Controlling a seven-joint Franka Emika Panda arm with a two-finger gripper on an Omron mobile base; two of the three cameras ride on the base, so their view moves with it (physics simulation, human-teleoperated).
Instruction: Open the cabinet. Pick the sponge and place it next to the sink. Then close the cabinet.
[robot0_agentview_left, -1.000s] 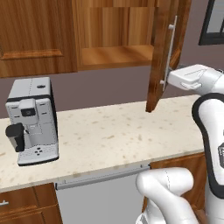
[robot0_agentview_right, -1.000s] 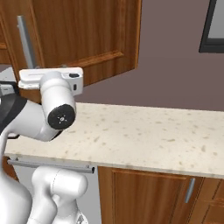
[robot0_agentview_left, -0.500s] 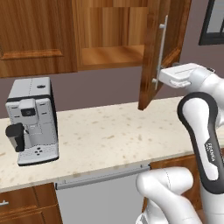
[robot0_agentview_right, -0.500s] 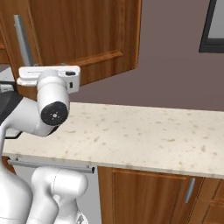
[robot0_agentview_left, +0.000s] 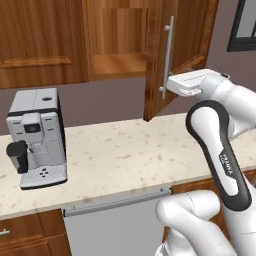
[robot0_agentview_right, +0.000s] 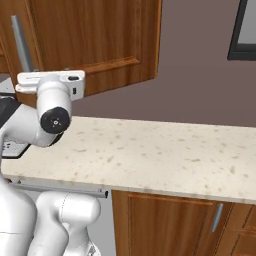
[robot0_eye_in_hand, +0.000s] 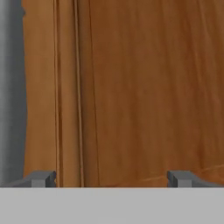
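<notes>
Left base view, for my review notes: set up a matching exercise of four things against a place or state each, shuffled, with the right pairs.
Things:
1. cabinet door
2. coffee machine
3. gripper
4. bar handle

Places or states:
A. stands on the counter at its left end
B. swung out, with the light wood inside showing
C. runs vertically down the door
D. jaws wide apart, empty, close to the door's wood

Pairs: 1-B, 2-A, 3-D, 4-C

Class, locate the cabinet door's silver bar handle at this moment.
In the left base view the handle runs vertically on the open cabinet door, upper centre-right, just left of the open gripper, above the counter.
</notes>
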